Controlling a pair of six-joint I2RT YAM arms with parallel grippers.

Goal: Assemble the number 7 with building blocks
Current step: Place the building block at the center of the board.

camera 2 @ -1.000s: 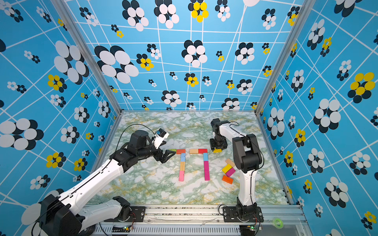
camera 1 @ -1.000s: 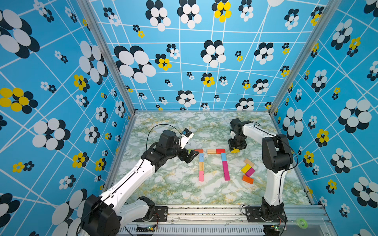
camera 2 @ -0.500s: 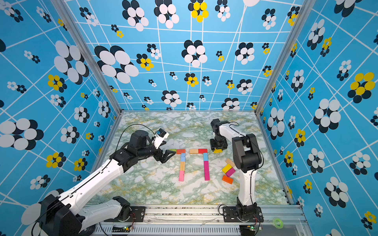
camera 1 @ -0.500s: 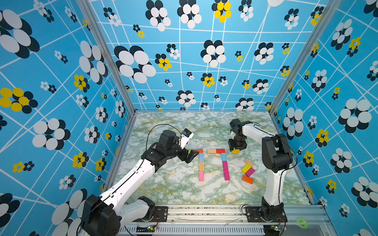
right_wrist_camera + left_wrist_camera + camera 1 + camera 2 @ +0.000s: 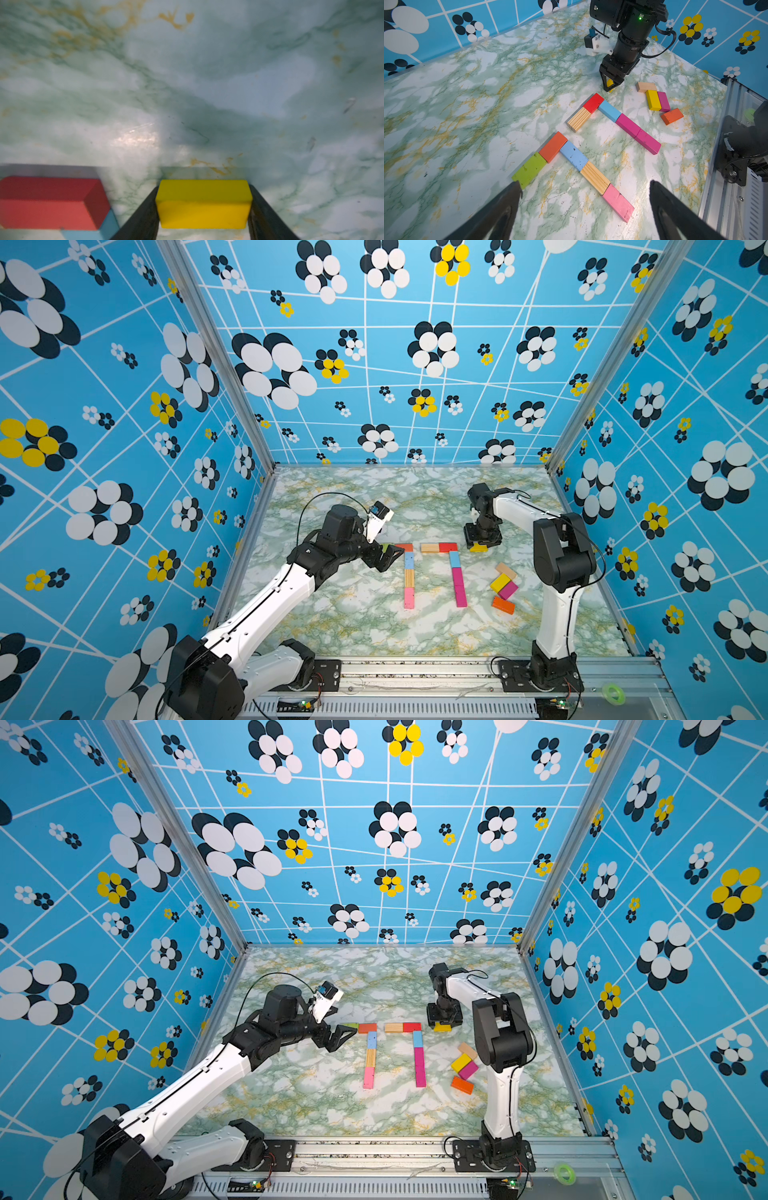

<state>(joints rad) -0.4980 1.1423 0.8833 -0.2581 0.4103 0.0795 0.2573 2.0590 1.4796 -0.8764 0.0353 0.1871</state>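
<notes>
Two figures of the number 7 lie side by side on the marble table. One runs green (image 5: 529, 169), orange, light blue, wood, pink (image 5: 617, 202). The other (image 5: 455, 572) runs wood, red (image 5: 47, 199), light blue and two magenta blocks. My left gripper (image 5: 584, 184) hangs open well above the table at the green end (image 5: 386, 548), holding nothing. My right gripper (image 5: 203, 187) points down, both fingers against the ends of a yellow block (image 5: 203, 203). That block (image 5: 478, 548) sits low at the table, a small gap right of the red block (image 5: 448, 547).
Loose building blocks lie to the right of the figures: plain wood (image 5: 505, 571), yellow (image 5: 500, 583), magenta (image 5: 508, 590) and orange (image 5: 503, 605). The right arm's upright link (image 5: 561, 564) stands just beyond them. Patterned walls close in three sides, and a metal rail (image 5: 415, 672) runs along the front.
</notes>
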